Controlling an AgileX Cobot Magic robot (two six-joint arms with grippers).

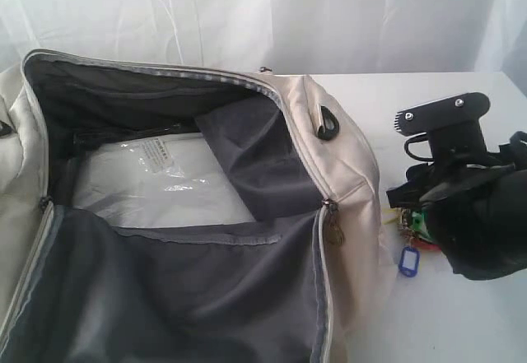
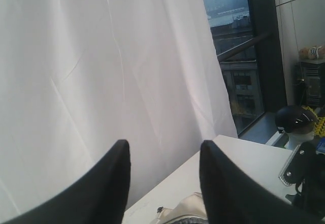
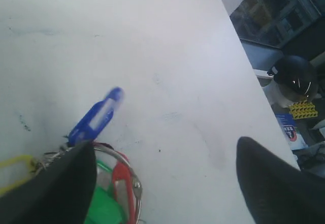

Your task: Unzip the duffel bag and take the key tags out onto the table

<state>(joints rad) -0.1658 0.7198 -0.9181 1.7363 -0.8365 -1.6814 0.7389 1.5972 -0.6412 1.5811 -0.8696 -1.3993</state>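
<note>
My right gripper is spread wide and clasps nothing. The key tags sit against one finger, with the blue tag blurred over the table. In the exterior view the bunch is at the right of the frame, just beside the end of the unzipped duffel bag, which fills the left and centre. My left gripper is parted too, empty, facing the white curtain.
</note>
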